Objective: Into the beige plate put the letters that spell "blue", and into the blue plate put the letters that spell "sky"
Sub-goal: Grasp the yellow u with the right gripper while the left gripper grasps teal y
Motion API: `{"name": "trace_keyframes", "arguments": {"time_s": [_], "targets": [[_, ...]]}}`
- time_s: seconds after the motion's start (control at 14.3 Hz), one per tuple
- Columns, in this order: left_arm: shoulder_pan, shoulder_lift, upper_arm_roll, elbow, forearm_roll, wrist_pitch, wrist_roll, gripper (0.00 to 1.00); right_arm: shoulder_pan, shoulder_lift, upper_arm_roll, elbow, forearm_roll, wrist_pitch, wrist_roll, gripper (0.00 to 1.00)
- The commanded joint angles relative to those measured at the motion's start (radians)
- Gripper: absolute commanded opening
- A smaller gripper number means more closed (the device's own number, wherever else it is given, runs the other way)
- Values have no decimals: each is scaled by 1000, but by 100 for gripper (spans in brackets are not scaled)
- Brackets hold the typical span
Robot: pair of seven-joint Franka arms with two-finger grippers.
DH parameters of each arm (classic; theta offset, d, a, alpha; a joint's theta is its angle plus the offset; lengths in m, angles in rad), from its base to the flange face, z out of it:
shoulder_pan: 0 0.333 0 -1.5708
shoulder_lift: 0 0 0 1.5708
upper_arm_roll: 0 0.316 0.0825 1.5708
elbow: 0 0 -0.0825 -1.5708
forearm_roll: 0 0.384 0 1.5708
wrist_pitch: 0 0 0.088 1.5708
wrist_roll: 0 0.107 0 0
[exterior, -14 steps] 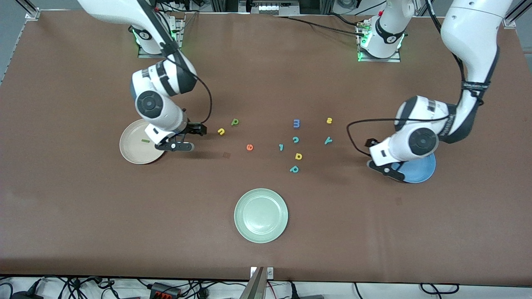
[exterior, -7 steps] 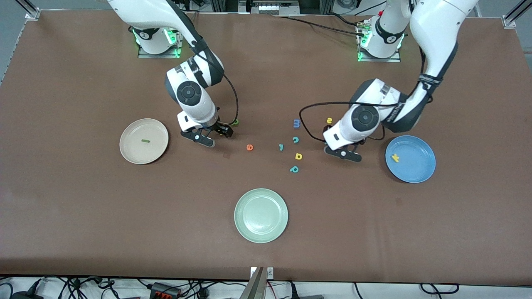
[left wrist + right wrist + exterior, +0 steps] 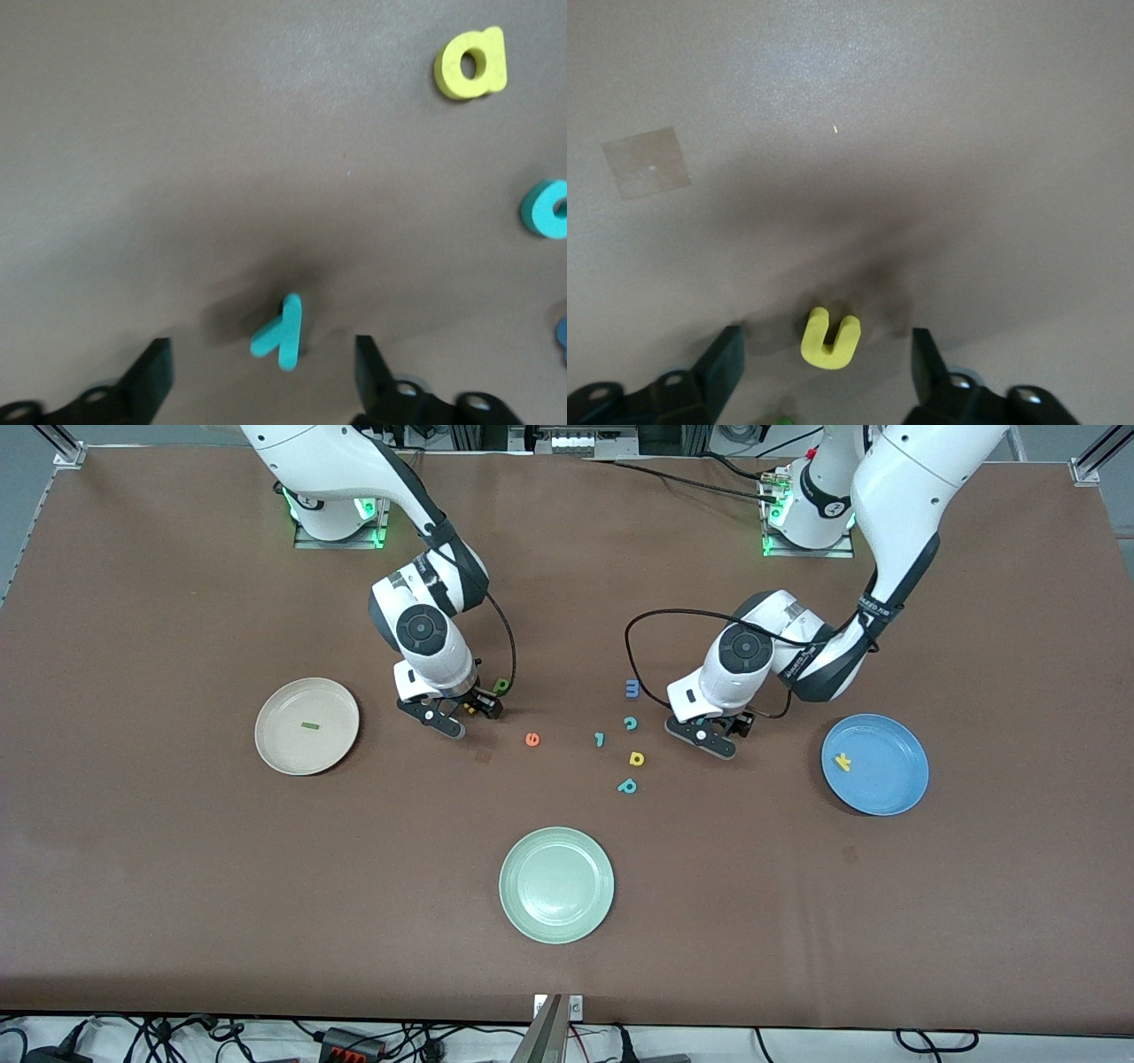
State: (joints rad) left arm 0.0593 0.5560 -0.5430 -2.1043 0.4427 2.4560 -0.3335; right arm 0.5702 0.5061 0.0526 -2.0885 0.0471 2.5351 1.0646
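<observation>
My right gripper [image 3: 454,716] is open and low over the table, with the yellow u [image 3: 830,339] lying loose between its fingers [image 3: 719,361]. The left gripper [image 3: 716,737] is also open, and the teal y [image 3: 280,331] lies flat between its fingers [image 3: 152,372], untouched. The beige plate [image 3: 282,744] holds the dark green l [image 3: 309,726]. On the blue plate [image 3: 890,788] lies the yellow k [image 3: 842,762]. The green b [image 3: 501,685] lies beside the right gripper, and the orange e [image 3: 532,739] is nearer the camera. The left arm hides the yellow s.
Between the two grippers lie a blue m [image 3: 632,688], a teal c [image 3: 630,723], a small teal hooked letter [image 3: 599,739], a yellow loop-and-stem letter [image 3: 636,758] and a teal loop-and-stem letter [image 3: 627,786]. A pale green plate [image 3: 556,885] sits nearest the camera.
The right arm swung from the beige plate to the yellow u. The left arm left the blue plate, where the k now shows, and came down around the teal y.
</observation>
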Motion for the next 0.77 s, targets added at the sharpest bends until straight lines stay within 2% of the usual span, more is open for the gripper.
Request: {"name": "trace_keyframes", "arguments": {"time_s": [0.0,0.14,0.28,0.35,0.42,0.56,0.7], "targets": [[10,27,-8,1,34,34,-10,65,11,-1,-5,-4,11,5,23,62],[11,25,-8,0,34,32,-9,39,10,-3,-5,-4,11,1,21,46],[13,24,-8,0,34,31,-9,24,10,-3,-5,-4,11,-1,20,33],[16,22,-8,0,34,31,-6,15,7,-4,-5,-4,11,-1,20,31],[17,22,-9,0,34,28,-2,8,1,-7,-5,-2,11,-1,12,23],[19,18,-9,3,34,23,-1,5,-1,-14,-7,-1,11,-1,6,18],[22,-14,-14,10,34,-7,-10,6,-6,-32,-10,7,11,-4,-6,17]]}}
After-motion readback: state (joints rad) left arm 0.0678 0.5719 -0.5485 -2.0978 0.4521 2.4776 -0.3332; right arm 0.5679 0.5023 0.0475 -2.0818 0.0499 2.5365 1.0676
